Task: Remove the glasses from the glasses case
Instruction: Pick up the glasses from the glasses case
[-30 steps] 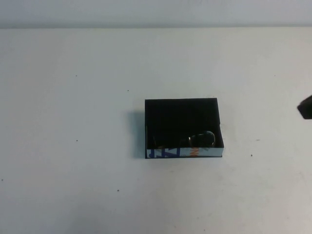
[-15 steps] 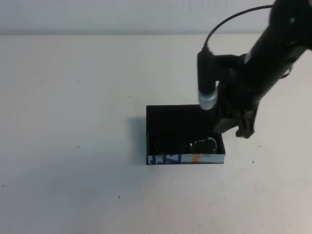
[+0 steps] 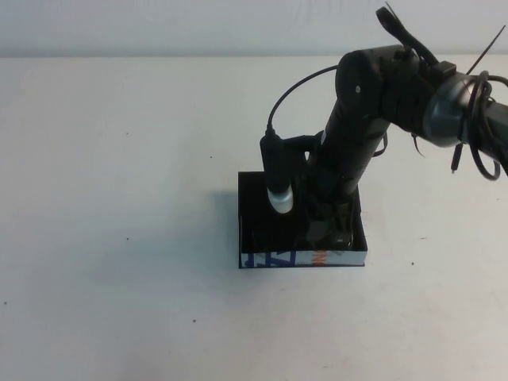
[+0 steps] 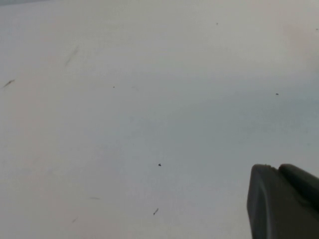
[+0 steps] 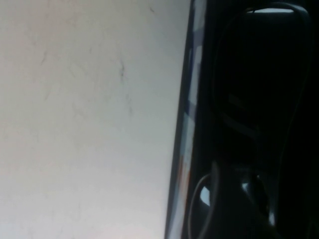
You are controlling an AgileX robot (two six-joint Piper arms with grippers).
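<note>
The glasses case (image 3: 263,258), a shallow black box with a white front wall printed in blue and orange, lies at mid-table. My right gripper (image 3: 328,228) reaches down into its right half, right over the glasses, which it mostly hides in the high view. In the right wrist view the dark glasses (image 5: 259,64) lie inside the box next to the printed wall (image 5: 187,124), and my right gripper (image 5: 234,209) is down on the frame at one lens. My left gripper (image 4: 280,199) is shut and empty over bare table, out of the high view.
The white table (image 3: 119,198) spreads wide on all sides of the box. The right arm's cable and wrist camera (image 3: 279,178) hang over the box's left half. A pale wall runs along the table's far edge.
My right arm has come in from the right edge, swung over the box and lowered its gripper into the box onto the glasses. The box has not moved.
</note>
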